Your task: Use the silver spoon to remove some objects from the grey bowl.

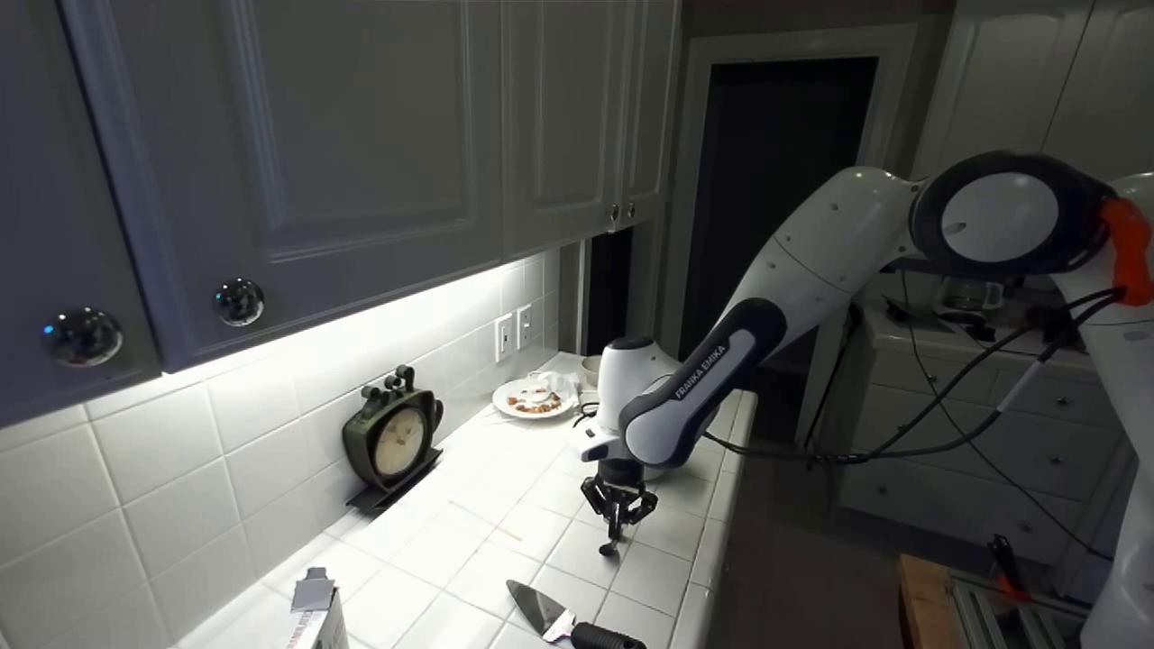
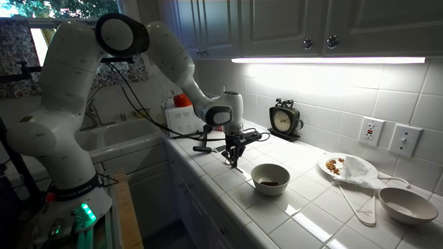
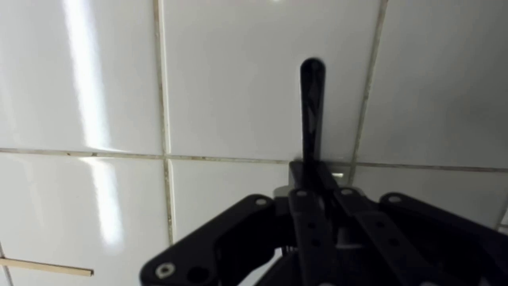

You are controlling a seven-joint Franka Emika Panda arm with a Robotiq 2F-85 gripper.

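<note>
Wrist view: the fingers (image 3: 307, 216) are found pinched narrow on the silver spoon (image 3: 312, 103), a length of handle projecting beyond them. The grey bowl (image 2: 270, 191), dark objects (image 2: 269, 183) at its bottom, stands upright on the table (image 2: 308, 180); the spoon is near it, between it and a black-handled server (image 1: 559, 622). The scoop end (image 1: 609, 547), seen in an exterior view, sits just beside the fingertips on the side away from the bowl; the handle appears to point toward the bowl. Principal hazard, as judged: the handle would arrive first, so a straight approach could knock the bowl's rim or push the bowl along the glossy table. The wrist would probably need turning, and so thin a handle may swivel or slip under that turn, or when the scoop meets the objects. Whether the spoon is clear of the table cannot be determined; if touching, a low traverse could drag it askew. Further concern: a grip this close to the scoop may bring the fingers against the bowl's wall before the scoop reaches bottom.
</note>
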